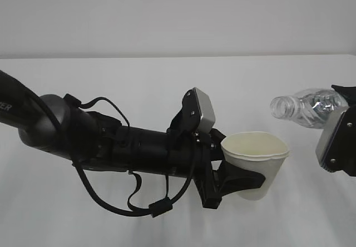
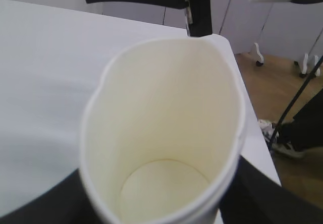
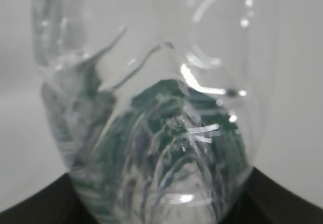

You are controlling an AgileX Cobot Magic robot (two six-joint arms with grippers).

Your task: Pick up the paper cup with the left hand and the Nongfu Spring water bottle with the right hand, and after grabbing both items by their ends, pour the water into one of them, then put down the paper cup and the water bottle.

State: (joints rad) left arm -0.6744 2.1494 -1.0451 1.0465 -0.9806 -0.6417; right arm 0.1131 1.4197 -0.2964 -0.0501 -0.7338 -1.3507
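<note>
My left gripper (image 1: 247, 179) is shut on the lower body of the white paper cup (image 1: 256, 147), which it holds upright above the table. In the left wrist view the paper cup (image 2: 166, 133) fills the frame, with black fingers (image 2: 262, 193) on either side. Its cream bottom looks dry and I see no water in it. The clear Nongfu Spring water bottle (image 1: 306, 107) lies tilted, with its open mouth pointing left just above and right of the cup's rim. My right gripper (image 1: 338, 105) is shut on its rear end. Up close, the bottle (image 3: 156, 123) shows its green label between dark fingers (image 3: 287, 199).
A white table (image 1: 111, 80) lies under both arms. The long left arm with its looping cables (image 1: 111, 147) stretches across the left half. In the left wrist view the table's edge (image 2: 247, 108) gives way to a wooden floor (image 2: 282, 82) with stands and cables.
</note>
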